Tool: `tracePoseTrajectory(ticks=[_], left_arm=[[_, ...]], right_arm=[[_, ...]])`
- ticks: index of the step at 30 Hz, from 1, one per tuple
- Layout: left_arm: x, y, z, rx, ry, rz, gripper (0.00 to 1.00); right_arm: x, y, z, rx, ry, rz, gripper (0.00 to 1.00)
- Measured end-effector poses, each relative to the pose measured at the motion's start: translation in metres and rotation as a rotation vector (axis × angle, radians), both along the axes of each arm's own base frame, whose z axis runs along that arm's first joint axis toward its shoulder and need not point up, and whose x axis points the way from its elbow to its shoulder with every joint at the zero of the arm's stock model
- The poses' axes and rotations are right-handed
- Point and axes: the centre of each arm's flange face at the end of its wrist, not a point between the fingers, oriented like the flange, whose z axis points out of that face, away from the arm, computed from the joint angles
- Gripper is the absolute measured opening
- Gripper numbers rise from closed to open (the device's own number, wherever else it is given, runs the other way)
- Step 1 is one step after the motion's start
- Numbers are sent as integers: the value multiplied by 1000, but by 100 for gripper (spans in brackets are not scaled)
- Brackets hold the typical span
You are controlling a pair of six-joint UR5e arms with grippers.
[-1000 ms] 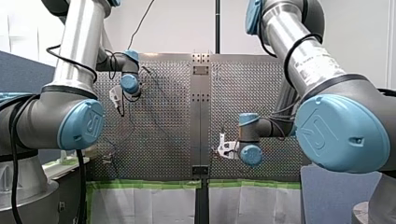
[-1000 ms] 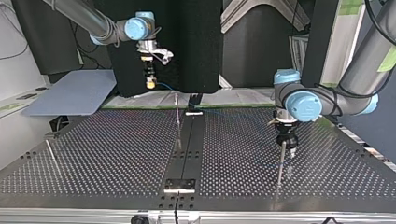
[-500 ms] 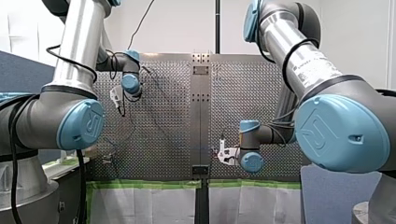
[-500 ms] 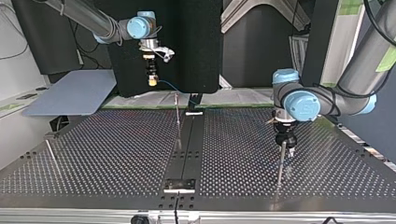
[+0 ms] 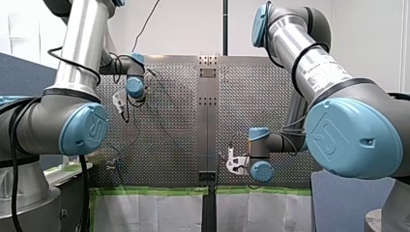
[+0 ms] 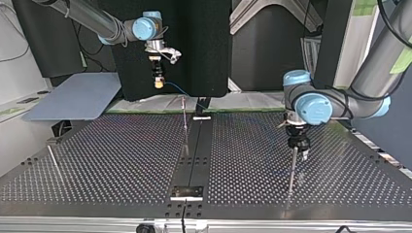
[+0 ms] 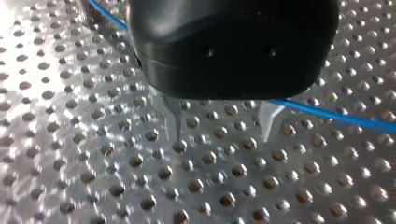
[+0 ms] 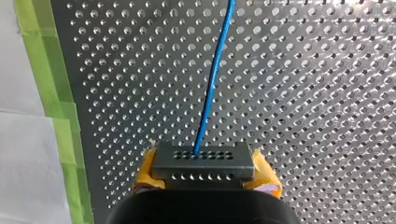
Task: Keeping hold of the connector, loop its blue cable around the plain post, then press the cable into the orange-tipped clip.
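In the right wrist view my right gripper [image 8: 204, 179] is shut, its yellow pads clamping a dark grey connector [image 8: 203, 158]. A blue cable [image 8: 212, 79] leaves the connector and runs over the perforated plate. The top view shows that gripper [image 6: 157, 82] raised above the table's far edge, the cable [image 6: 176, 90] sloping down toward a thin post [image 6: 185, 124]. My left gripper [image 7: 223, 139] hovers just over the plate, its metal fingers [image 7: 176, 116] apart with nothing between them. The cable [image 7: 336, 116] passes behind them. In the top view my left gripper [image 6: 297, 148] sits at the top of another plain post [image 6: 291, 174].
A third thin rod [image 6: 54, 162] leans at the top view's left. A dark centre strip [image 6: 196, 155] splits the perforated table [image 6: 121, 160]. Green tape [image 8: 51, 93] and white sheeting border the plate's edge. A grey board [image 6: 73, 99] lies off the table's far left corner.
My right arm has carried the connector toward the taped edge of the plate, down in the front view. My left gripper has stayed by its post.
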Motion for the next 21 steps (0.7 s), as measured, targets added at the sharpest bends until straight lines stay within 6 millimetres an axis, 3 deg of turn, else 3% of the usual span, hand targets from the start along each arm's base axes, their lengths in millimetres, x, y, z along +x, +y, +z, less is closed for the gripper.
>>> tracePoseTrajectory(ticks=[7, 11, 21], left_arm=[[2, 7, -3, -76, -17, -22, 87], [3, 14, -4, -122, -22, -23, 99], [9, 49, -4, -219, -38, 12, 99]], right_arm=[[0, 0, 0, 3, 3, 0, 0], [0, 0, -1, 4, 4, 0, 0], [-1, 0, -1, 5, 4, 0, 0]])
